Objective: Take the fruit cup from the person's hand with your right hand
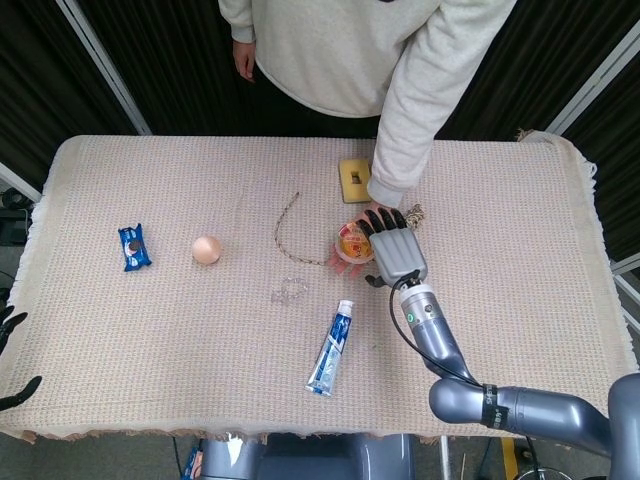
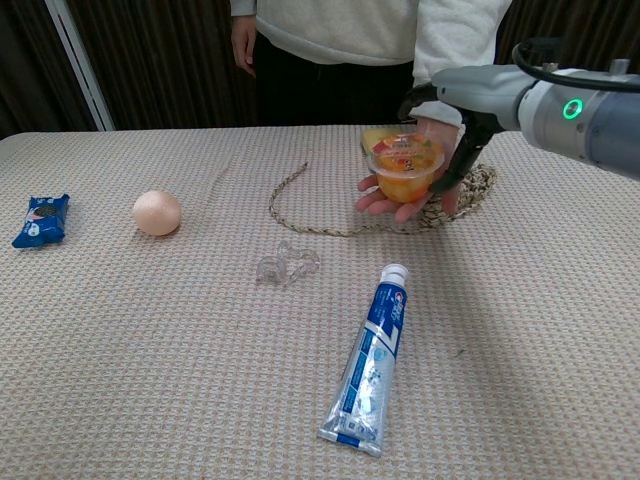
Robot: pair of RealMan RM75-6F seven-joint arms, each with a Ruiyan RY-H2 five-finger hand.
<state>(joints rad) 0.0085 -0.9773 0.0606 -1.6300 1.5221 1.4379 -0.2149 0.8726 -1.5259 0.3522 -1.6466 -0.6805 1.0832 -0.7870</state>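
Note:
The person's hand [image 2: 415, 200] holds up the fruit cup [image 2: 402, 166], a clear tub of orange fruit with a printed lid [image 1: 352, 242], just above the table's middle. My right hand [image 1: 394, 246] sits right beside the cup on its right, over the person's palm. In the chest view that right hand [image 2: 470, 98] has its fingers spread above the cup's far right side, with one finger hanging down beside it. Whether it touches the cup I cannot tell; it grips nothing. Only dark fingertips of my left hand [image 1: 10, 330] show at the table's near left edge, spread apart.
A toothpaste tube [image 1: 331, 348] lies in front of the cup, a clear plastic clip [image 1: 289, 291] to its left. A braided rope [image 2: 462, 195] lies under the person's hand. An egg [image 1: 206, 250], a blue snack packet [image 1: 133, 247] and a tan block [image 1: 354, 178] lie elsewhere.

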